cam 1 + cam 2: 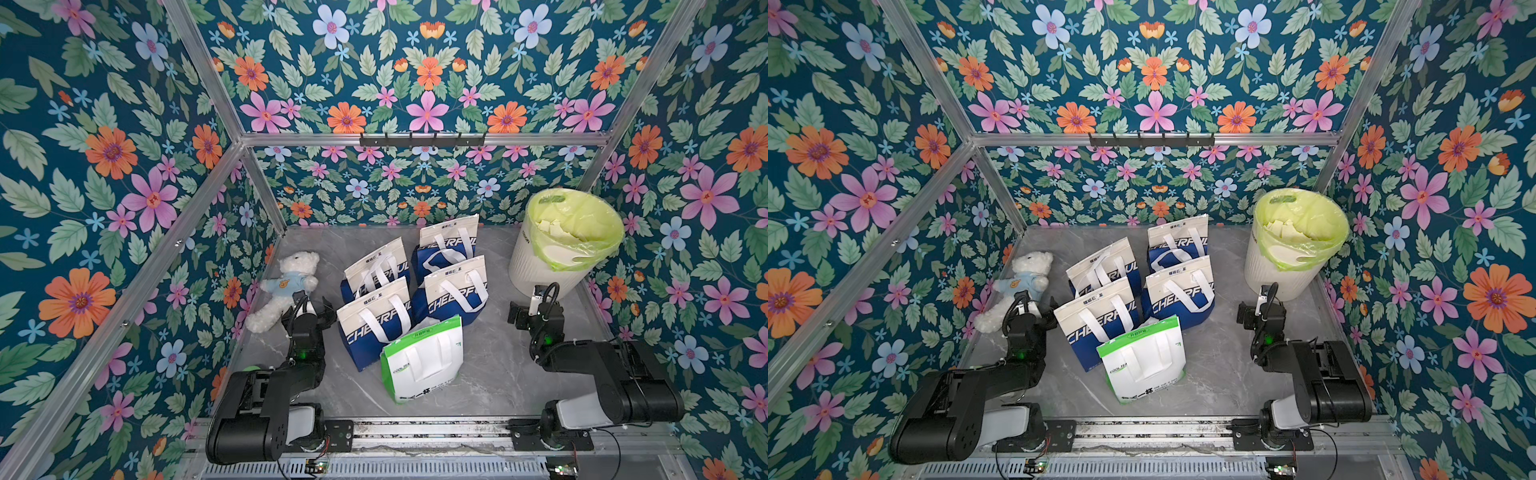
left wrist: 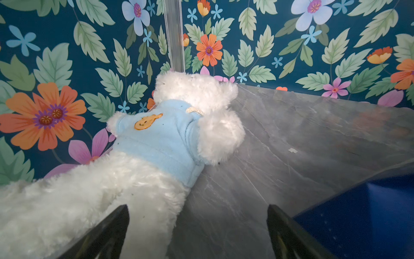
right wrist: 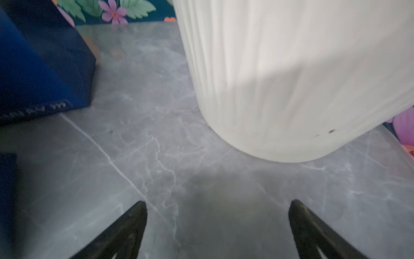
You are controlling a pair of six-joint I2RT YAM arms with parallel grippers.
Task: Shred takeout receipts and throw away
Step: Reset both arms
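Receipt scraps (image 1: 548,227) lie inside the lined bin (image 1: 536,266), ahead of and above the right claw (image 3: 217,201). That claw hangs wide open and empty, low over the desk (image 3: 156,145) near the bin's base. The left claw (image 2: 198,205), also spread wide and empty, sits between the bear (image 2: 161,139) and a blue bag (image 2: 358,213).

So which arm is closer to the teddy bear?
Left. The left fingers are open right beside the teddy bear's legs; the right fingers are across the table, by the white bin.
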